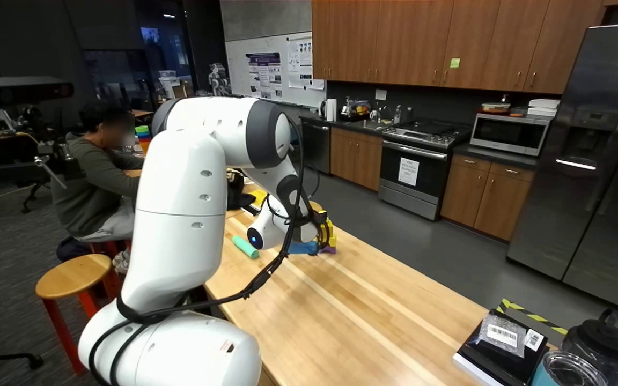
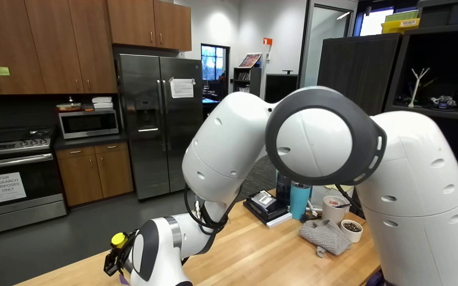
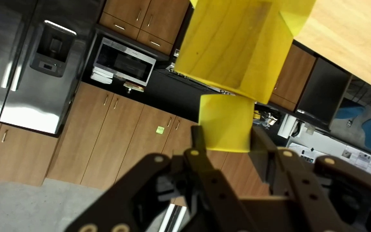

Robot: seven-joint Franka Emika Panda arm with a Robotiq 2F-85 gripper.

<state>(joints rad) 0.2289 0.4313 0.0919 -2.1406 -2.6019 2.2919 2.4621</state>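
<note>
In the wrist view, the fingers of my gripper (image 3: 226,138) press on both sides of a small, smooth yellow block (image 3: 225,119), apparently rounded. Just beyond it is a larger yellow wooden block (image 3: 230,48); whether the two touch, I cannot tell. Yellow blocks (image 1: 332,236) appear at the gripper in an exterior view, above a purple block (image 1: 330,250) and beside a blue block (image 1: 302,248) on the wooden table (image 1: 341,305). A round yellow end (image 2: 118,240) tops the gripper in an exterior view. The wrist hides much of the pile.
A green cylinder (image 1: 245,247) lies by the wrist. Black boxes (image 2: 266,204), a teal tumbler (image 2: 299,200), a grey cloth (image 2: 326,236) and a small bowl (image 2: 351,230) occupy one table end. A person (image 1: 100,166) sits beside the table near a stool (image 1: 73,276).
</note>
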